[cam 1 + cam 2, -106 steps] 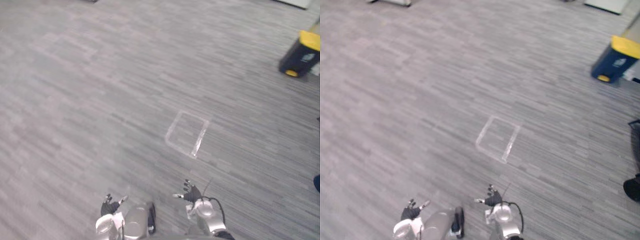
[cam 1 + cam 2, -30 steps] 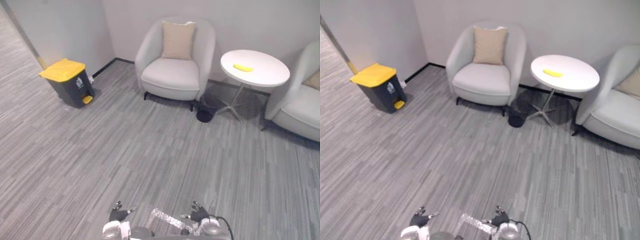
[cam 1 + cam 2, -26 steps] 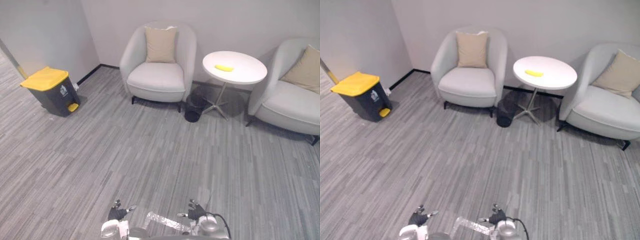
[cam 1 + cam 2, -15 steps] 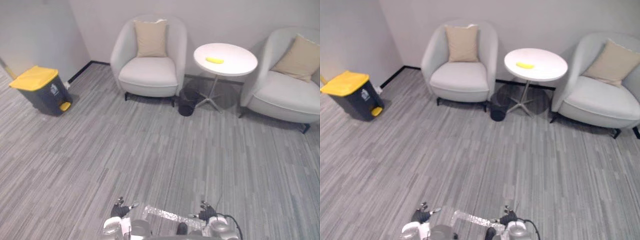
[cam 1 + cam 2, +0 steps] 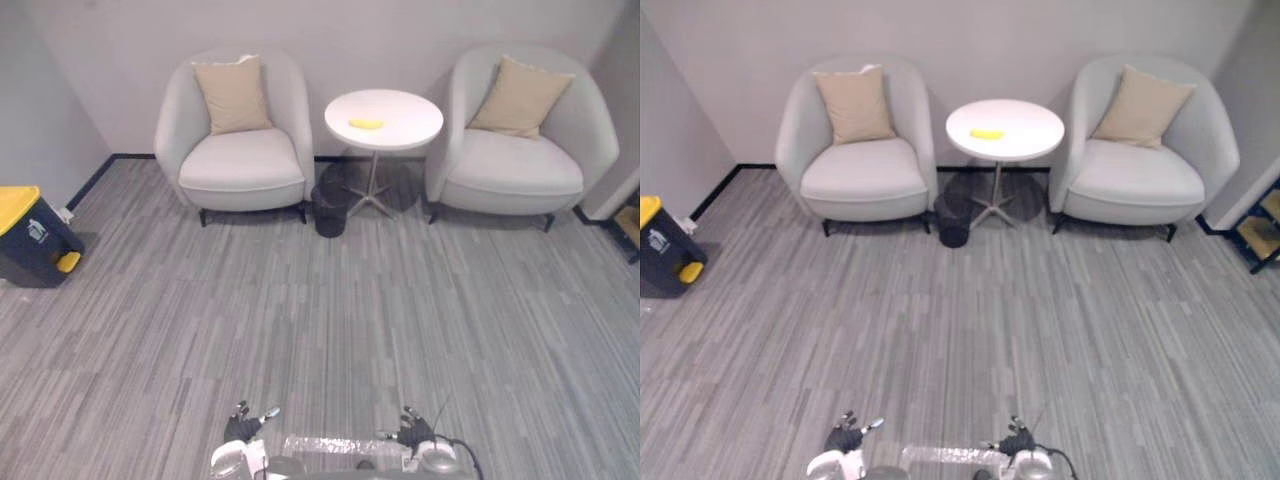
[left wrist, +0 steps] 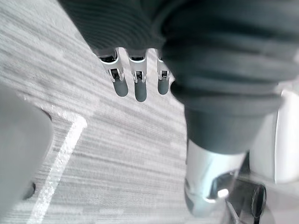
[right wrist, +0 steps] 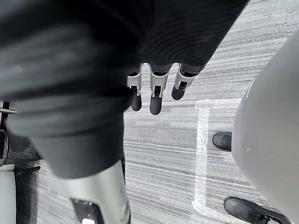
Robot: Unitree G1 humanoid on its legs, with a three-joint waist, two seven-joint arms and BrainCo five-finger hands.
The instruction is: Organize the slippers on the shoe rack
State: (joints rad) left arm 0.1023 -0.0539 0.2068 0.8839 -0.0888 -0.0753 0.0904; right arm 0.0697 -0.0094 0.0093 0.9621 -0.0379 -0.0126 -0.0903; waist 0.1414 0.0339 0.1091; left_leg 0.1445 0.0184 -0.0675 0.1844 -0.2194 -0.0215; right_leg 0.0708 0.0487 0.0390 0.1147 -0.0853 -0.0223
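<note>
**Slippers and shoe rack: approach stage, both hands free**

Slippers: I cannot tell where they lie; neither robot hand carries one.

Shoe rack (image 5: 1260, 236): a dark frame with a pale shelf at the right edge of the room, beyond the right armchair (image 5: 1138, 170). It is cut off by the picture's edge, so this is possibly the rack rather than certainly.

Left robot hand (image 5: 243, 426): low in front of the body, fingers (image 6: 135, 87) straight and spread, holding nothing.

Right robot hand (image 5: 413, 432): level with the left, fingers (image 7: 154, 100) straight, holding nothing.

Step in hand, as judged: finding and facing the rack. To do it well, bring the dark frame to the middle of the head views. Confirm the slippers by sight before reaching. Keep both hands relaxed and clear of the furniture.

Surface: grey striped carpet floor (image 5: 400, 310), flat, with a taped rectangle (image 5: 335, 446) between the hands.

Room:
- left armchair (image 5: 240, 160) with a tan cushion
- round white table (image 5: 384, 118) bearing a small yellow item (image 5: 366, 124)
- black wastebasket (image 5: 329, 209) beneath the table
- yellow-lidded bin (image 5: 30, 238) against the left wall
</note>
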